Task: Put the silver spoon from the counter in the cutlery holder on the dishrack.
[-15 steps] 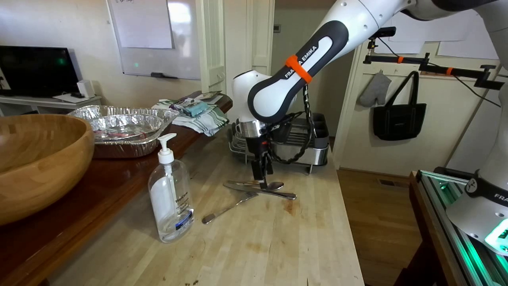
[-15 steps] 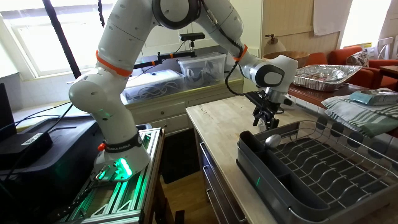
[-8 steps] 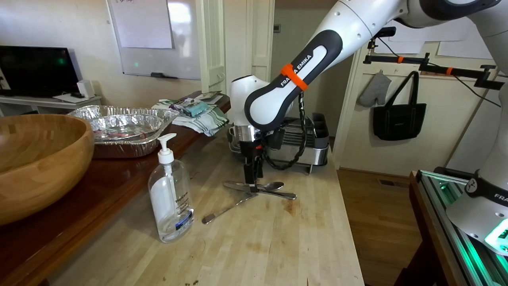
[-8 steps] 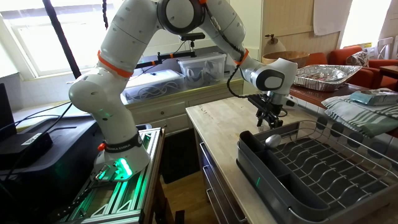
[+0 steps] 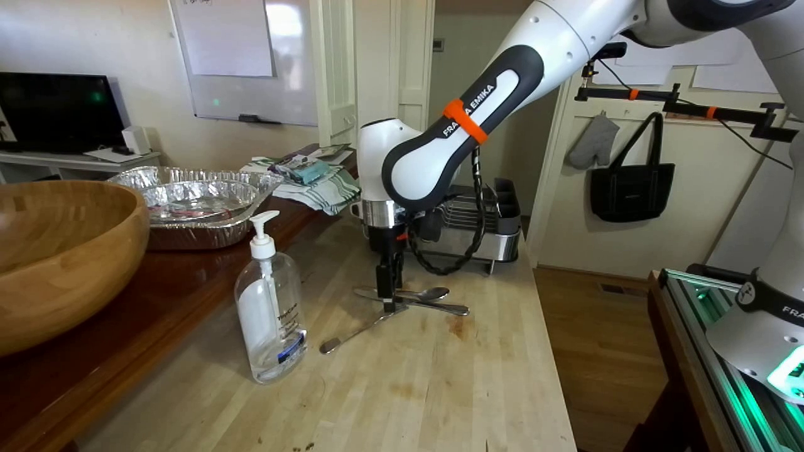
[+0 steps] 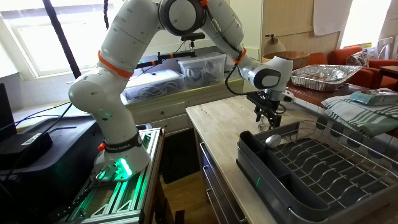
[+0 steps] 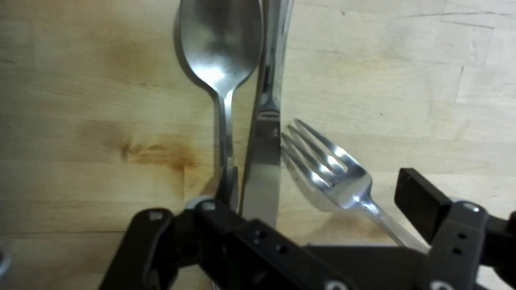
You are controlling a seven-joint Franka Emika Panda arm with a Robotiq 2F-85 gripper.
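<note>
The silver spoon lies on the counter, its bowl showing beside a knife. A fork lies on the knife's other side, its tines against the blade. My gripper stands open low over this cutlery, with the fork's neck and part of the knife between its fingers. One finger hides the spoon's lower handle; whether they touch I cannot tell. The cutlery holder is a dark box with compartments on the end of the dishrack. A spoon bowl rises beside the holder's inner edge.
A clear soap bottle stands on the counter close to the fork's handle. Foil trays, a large wooden bowl and towels rest on the raised ledge alongside. The dishrack stands just behind the gripper.
My gripper has moved across the cutlery toward the soap bottle, from over the spoon and knife to around the fork's neck. It has stayed open, and the cutlery has not moved.
</note>
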